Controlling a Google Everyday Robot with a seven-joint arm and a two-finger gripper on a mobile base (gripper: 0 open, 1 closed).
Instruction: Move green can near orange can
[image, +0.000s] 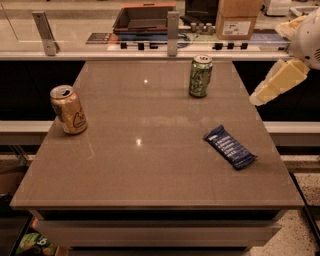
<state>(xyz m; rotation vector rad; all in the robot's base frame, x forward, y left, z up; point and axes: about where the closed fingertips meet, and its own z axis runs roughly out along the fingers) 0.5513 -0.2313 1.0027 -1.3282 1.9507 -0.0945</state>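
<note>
The green can (200, 76) stands upright near the far edge of the brown table (150, 165), right of centre. The orange can (68, 110) stands upright near the table's left edge. My gripper (265, 94) is at the right, just off the table's right edge and to the right of the green can, with its pale fingertips pointing down and left. It holds nothing and is well apart from both cans.
A dark blue snack bar wrapper (229, 146) lies flat on the right side of the table. Behind the table runs a counter with a cardboard box (238, 19), a dark tray (144, 17) and two metal posts (173, 27).
</note>
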